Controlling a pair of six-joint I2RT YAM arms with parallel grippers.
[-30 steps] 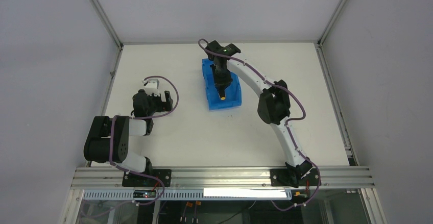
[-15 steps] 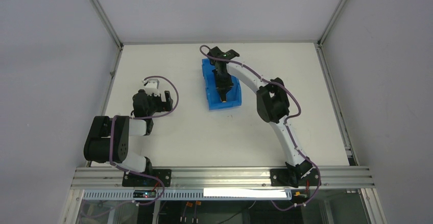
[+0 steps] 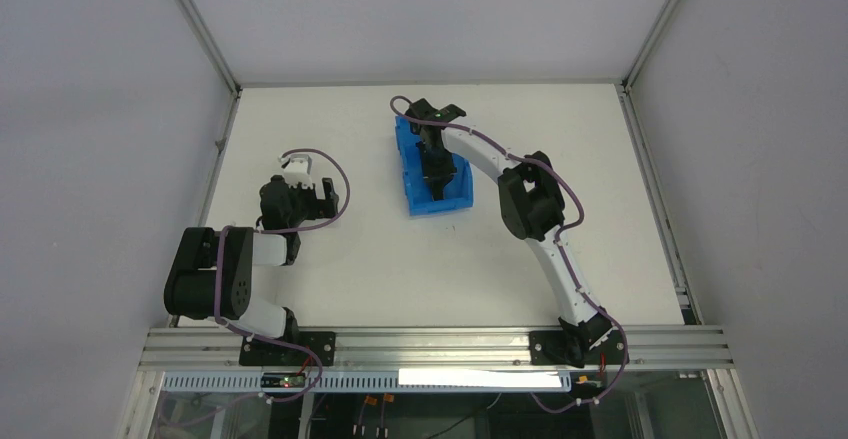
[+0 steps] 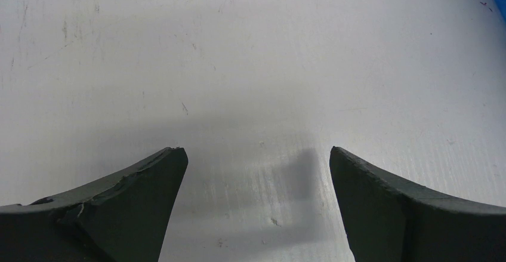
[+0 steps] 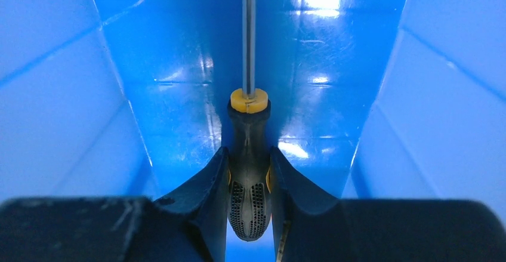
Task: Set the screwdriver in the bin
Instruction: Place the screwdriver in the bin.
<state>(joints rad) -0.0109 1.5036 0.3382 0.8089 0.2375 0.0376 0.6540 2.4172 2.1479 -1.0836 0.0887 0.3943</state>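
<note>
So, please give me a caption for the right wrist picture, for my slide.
Right gripper shut on the screwdriver, holding it low inside the blue bin.

Top view: even diffuse overhead light. White worktop (image 3: 400, 259) bright, not clipped. Arms cast faint soft shadows only. Centre sharp, frame posts lean slightly at edges (wide-angle).

Left wrist: soft grey shadow on worktop between left fingers (image 4: 119, 214). Fingers close to lens, dark, little detail. Surface scuffs in focus.

Right wrist: bin (image 5: 59, 95) walls saturated blue, white glare patches on far wall and floor. Highlight streak along screwdriver (image 5: 248, 154) shaft. Right fingers (image 5: 197, 196) and bottom foreground dark, blurred.
</note>
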